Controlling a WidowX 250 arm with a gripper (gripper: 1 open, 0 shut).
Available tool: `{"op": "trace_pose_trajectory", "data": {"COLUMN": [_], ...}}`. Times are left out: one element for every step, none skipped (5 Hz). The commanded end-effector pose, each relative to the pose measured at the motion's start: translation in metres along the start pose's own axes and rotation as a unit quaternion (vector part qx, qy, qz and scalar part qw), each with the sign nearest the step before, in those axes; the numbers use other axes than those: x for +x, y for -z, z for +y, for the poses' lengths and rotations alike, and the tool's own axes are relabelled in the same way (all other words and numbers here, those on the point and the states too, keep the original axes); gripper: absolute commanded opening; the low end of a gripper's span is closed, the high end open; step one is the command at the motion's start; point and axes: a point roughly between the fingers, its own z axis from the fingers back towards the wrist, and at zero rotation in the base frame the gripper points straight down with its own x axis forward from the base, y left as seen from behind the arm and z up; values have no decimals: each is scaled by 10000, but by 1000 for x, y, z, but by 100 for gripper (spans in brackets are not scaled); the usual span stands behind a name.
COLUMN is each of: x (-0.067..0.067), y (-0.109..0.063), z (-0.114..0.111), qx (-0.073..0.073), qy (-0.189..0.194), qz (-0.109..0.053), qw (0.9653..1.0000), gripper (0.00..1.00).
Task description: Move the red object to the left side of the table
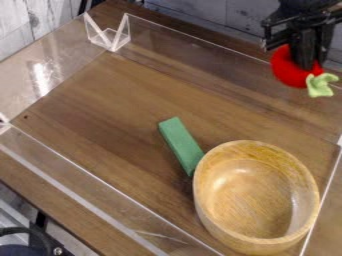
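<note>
The red object, a small round bright-red toy fruit with a green leaf tip at its right, hangs in the air above the table's far right side. My gripper comes down from the top right corner and is shut on the red object, its dark fingers pinching the fruit's top. The fruit is well clear of the brown wood-grain tabletop.
A large wooden bowl sits at the front right. A green rectangular block lies just left of the bowl. Low clear acrylic walls border the table, and a clear bracket stands at the back left corner.
</note>
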Motion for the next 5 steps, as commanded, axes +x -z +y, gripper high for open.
{"op": "trace_pose_trajectory", "data": {"x": [13,24,30,31,22], "y": [-29,-33,-41,-46,-54], "z": [-11,-13,-12,-12,-21], "qx": [-415,-475,-522,-548,-604], "qy": [-121,-278,-271,-281,-591], "qz": [-163,-161,-91,-54,-143], "qw": [9989,9984,9982,9981,9963], "gripper": [0,0,0,0,0]}}
